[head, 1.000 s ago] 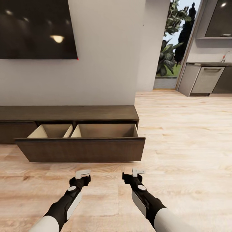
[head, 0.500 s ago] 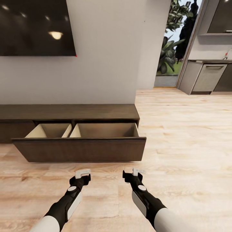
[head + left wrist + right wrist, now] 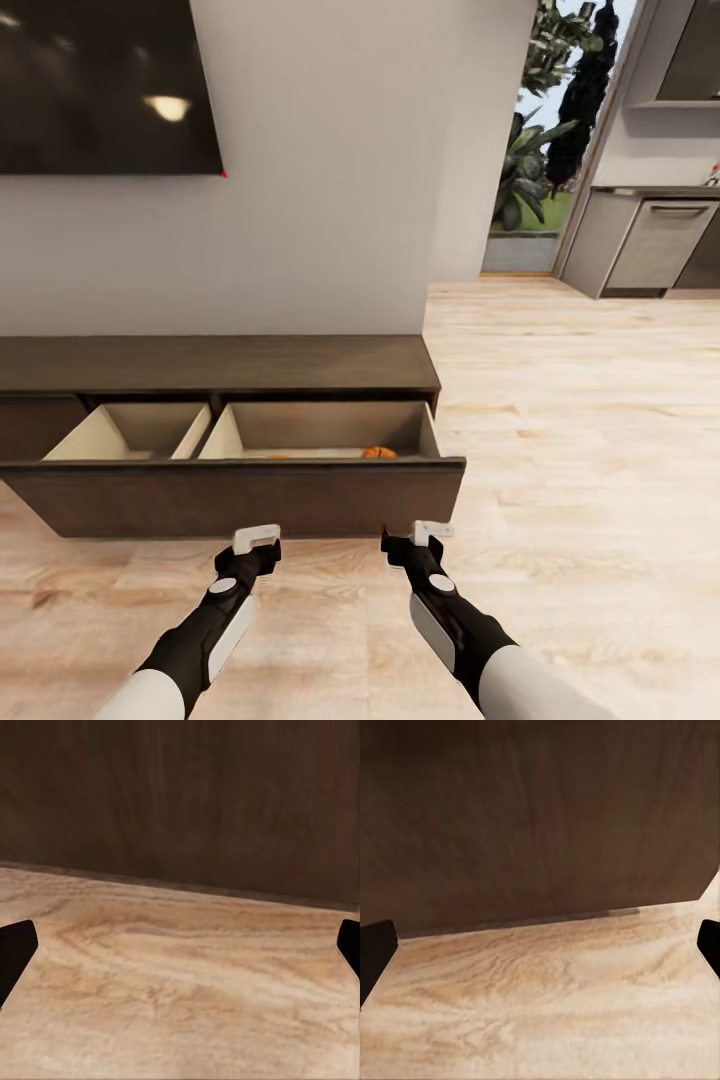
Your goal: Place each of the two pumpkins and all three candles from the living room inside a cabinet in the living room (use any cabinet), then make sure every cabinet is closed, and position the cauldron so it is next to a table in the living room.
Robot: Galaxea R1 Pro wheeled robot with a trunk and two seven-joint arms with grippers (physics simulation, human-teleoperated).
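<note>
**Home interior: living room, kitchen off to one side**

Simulated home. Evidence: wall-mounted TV (image 3: pixel 100 85) on a plain pale wall, with a long low dark-wood cabinet (image 3: pixel 220 362) under it, drawer pulled open, beige inside. Light wood plank floor (image 3: pixel 580 420) runs throughout. Past the wall corner, an opening to outdoor greenery (image 3: pixel 530 150). Beside that, grey kitchen units (image 3: pixel 660 240) with a worktop and a handled front panel. Both wrist views: same dark wood drawer front (image 3: pixel 180 795) over plank floor. Domestic furniture, open-plan layout.
</note>
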